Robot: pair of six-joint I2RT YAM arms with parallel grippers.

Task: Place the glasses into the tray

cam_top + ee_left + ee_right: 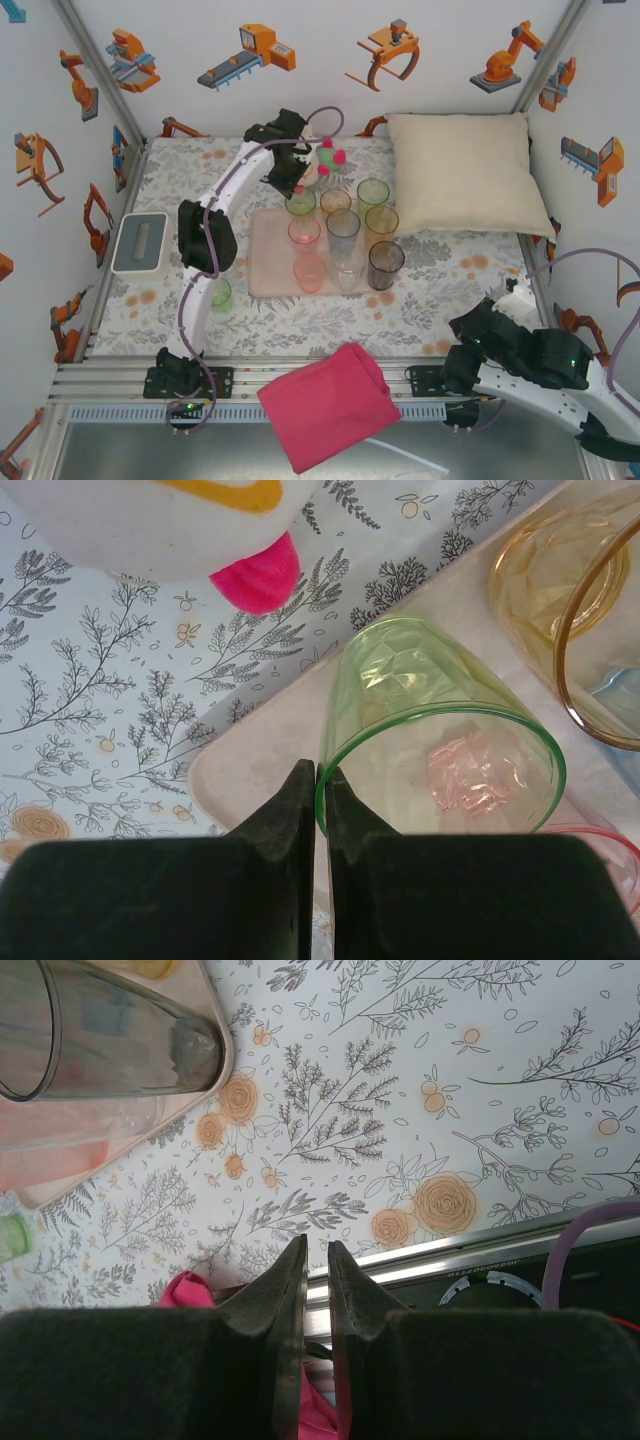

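The pale pink tray holds several glasses, among them a smoky grey one and a yellow one. My left gripper is shut on the rim of a green glass at the tray's far left corner. In the left wrist view the fingertips pinch that green glass over the tray, with an orange glass beyond it. Another green glass stands on the table left of the tray. My right gripper hangs near the front right, its jaws a narrow gap apart with nothing between them.
A cream pillow lies at the back right and a small grey box at the left. A plush toy sits just behind the tray. A pink cloth lies over the front rail.
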